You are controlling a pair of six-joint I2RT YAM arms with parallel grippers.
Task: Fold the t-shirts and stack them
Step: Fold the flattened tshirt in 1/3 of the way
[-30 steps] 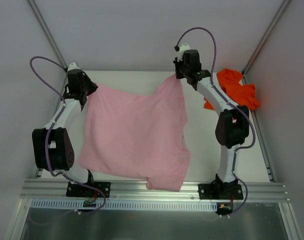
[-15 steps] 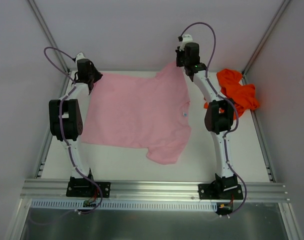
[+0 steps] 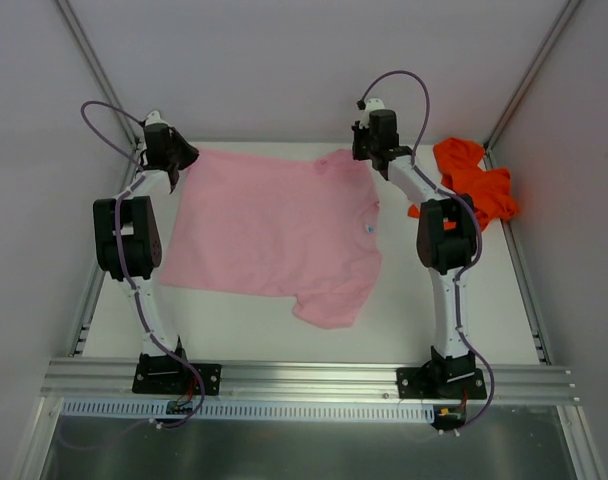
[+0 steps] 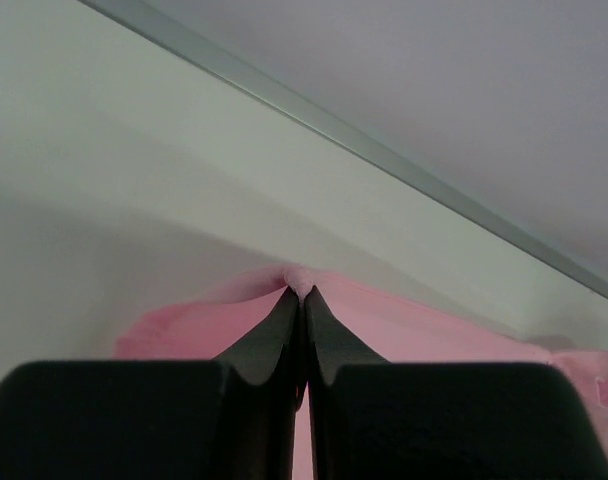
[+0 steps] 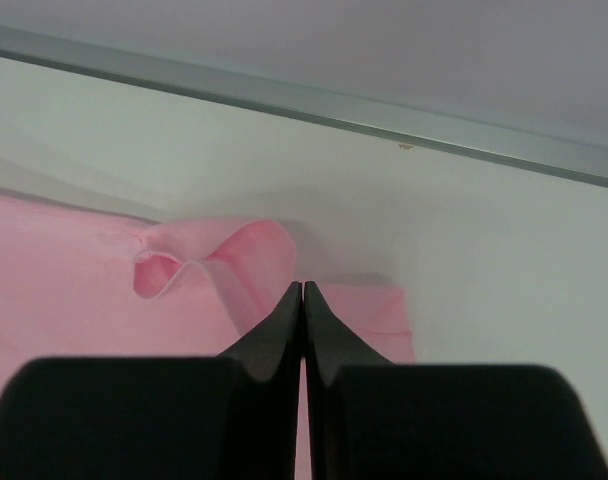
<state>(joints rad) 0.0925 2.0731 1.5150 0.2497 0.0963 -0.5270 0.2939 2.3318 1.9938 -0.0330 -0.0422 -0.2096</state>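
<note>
Pink t-shirt [image 3: 274, 230], far corners pinched: left gripper [image 3: 180, 157] clenched on one, right gripper [image 3: 368, 152] on the other. Far edge still held up above table, near part lying on it [image 3: 234, 320], near sleeve rumpled. Orange t-shirt [image 3: 472, 180] bunched at far right.

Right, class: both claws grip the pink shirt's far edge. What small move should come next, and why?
Probably lower the far edge to the table, then open both claws and let go. The left claw and right claw are each shut on the far edge of the pink shirt, which is still held up above the table, so the spreading looks not quite done.
</note>
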